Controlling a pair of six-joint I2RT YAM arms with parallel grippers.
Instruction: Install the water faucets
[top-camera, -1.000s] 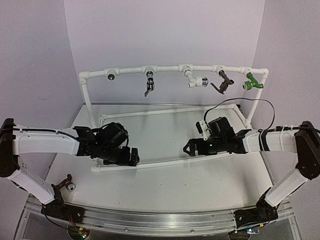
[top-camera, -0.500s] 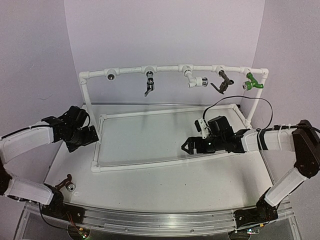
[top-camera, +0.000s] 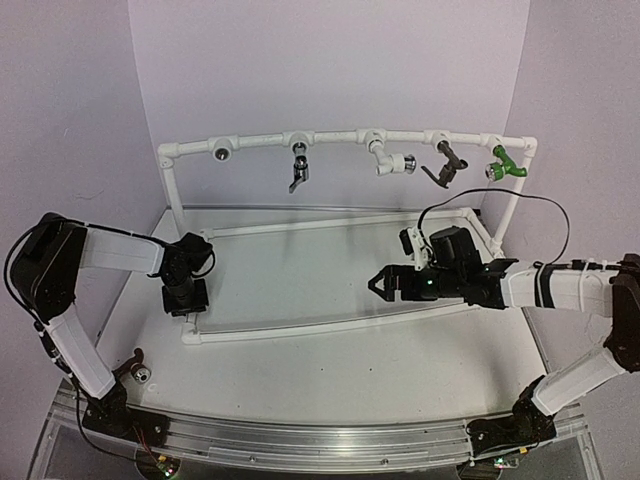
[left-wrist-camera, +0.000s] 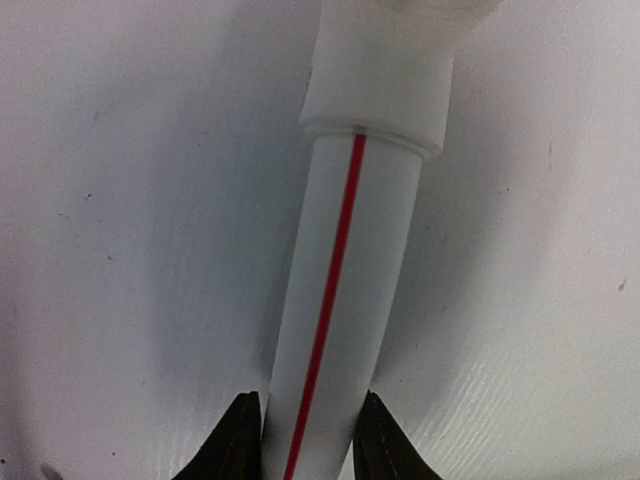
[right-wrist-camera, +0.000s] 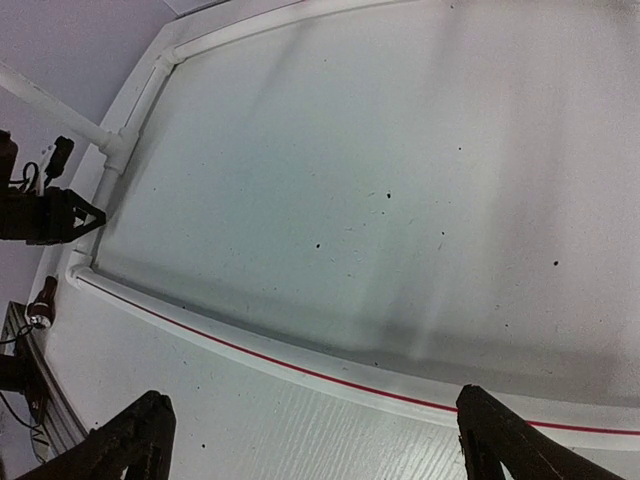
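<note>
1 white pipe (left-wrist-camera: 340, 280) is pinched by left gripper (left-wrist-camera: 308, 445); right gripper (top-camera: 378, 285) spread wide.

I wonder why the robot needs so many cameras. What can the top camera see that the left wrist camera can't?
Only the top camera shows the right gripper, the silver tap, white tap, dark tap and green tap on the high bar, and a spare tap lying loose on the table. Only the left wrist camera shows the thin red line along the pipe and the fingers touching its two sides. Both show the left gripper closed around that pipe.
</note>
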